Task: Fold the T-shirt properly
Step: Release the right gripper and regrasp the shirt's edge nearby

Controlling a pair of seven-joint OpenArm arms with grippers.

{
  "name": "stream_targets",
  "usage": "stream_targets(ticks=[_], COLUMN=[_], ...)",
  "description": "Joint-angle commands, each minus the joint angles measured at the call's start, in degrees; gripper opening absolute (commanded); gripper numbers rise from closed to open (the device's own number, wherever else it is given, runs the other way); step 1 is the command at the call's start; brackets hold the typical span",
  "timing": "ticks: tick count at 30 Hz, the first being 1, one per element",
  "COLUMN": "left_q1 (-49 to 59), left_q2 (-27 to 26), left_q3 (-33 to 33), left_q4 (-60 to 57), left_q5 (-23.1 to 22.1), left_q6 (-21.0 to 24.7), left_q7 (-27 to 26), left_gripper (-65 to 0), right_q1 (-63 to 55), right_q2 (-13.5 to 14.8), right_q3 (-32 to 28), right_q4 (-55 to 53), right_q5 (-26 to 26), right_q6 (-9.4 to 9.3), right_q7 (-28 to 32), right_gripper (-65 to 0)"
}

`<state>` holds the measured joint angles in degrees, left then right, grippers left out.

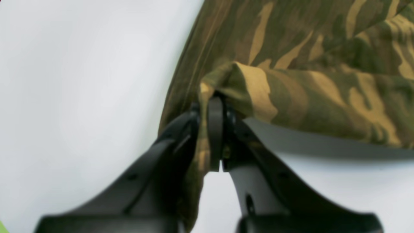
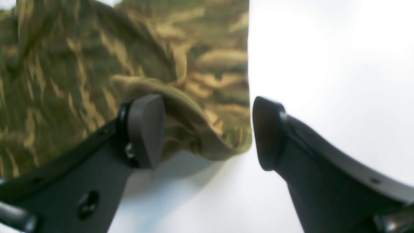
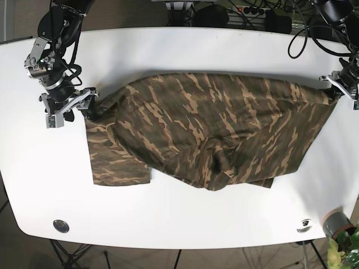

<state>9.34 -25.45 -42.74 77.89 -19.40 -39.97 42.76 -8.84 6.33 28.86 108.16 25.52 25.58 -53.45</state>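
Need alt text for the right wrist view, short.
The right tool hangs open over a white table, its two dark fingers straddling a raised corner of the camouflage T-shirt. The image is blurred.

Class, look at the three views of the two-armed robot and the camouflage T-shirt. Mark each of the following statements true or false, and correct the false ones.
1. The left gripper is shut on the T-shirt. True.

2. The right gripper is clamped tight on the cloth. False: its fingers stand apart, with a corner of the shirt lying between them.

3. The T-shirt is neatly folded into a small square. False: it lies spread and rumpled across the white table.

4. The T-shirt has a camouflage pattern. True.

5. A potted plant shows at the bottom right corner of the base view. True.

6. Both grippers are at the same end of the shirt. False: they are at opposite ends.
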Motion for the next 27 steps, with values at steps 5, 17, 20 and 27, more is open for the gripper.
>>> stream_targets(ticks=[5, 17, 20, 27], left_q1=[-0.5, -0.9, -0.9, -0.9], left_q2=[-1.6, -1.6, -1.6, -1.6], left_q3=[-0.3, -0.3, -0.2, -0.2], left_q4=[0.9, 0.9, 0.8, 0.8], left_q5=[-0.7, -0.7, -0.7, -0.7], left_q6=[0.0, 0.0, 0.0, 0.0], left_q7=[-1.0, -1.0, -1.0, -1.0], left_gripper=[-65.0, -65.0, -65.0, -65.0], right_q1=[2.8, 5.3, 8.0, 16.8], right_q2=[0.1, 2.6, 2.9, 2.6], right_q3=[0.3, -1.4, -4.8, -12.6], right_q4=[2.5, 3.3, -0.7, -11.6], right_q5=[2.0, 10.0, 7.8, -5.2], right_q6=[0.13, 0.04, 0.04, 0.48], right_q7=[1.2, 1.2, 1.2, 2.0], right_gripper=[-9.4, -4.4, -4.4, -4.4])
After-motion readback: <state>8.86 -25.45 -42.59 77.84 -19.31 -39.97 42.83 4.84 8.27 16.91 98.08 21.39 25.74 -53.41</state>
